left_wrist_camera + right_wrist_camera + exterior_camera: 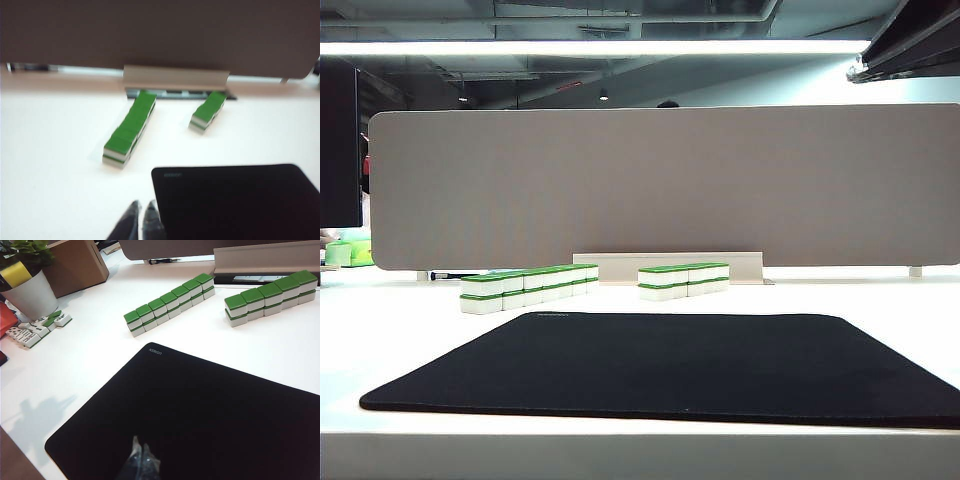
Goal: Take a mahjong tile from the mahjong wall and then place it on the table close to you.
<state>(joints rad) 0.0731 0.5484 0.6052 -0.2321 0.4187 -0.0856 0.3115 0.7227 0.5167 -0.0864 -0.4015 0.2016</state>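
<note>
- The mahjong wall (529,287) is lying in two two-high rows on the tabletop (410,330), running from beside the black mat (680,365) toward the grey divider (660,185).
- The left gripper (140,220), apparently pressed together, is hanging over bare tabletop beside the mat.
- The right gripper (141,460), tips together, is hovering over the mat.

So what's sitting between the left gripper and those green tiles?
Nothing: the left wrist view shows bare white table between the left gripper and the mahjong wall.

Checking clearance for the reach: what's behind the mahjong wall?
Behind the mahjong wall stands a grey partition board on a low grey foot. A dark flat item lies at the foot, partly covered; the space past the board is hidden.
</note>
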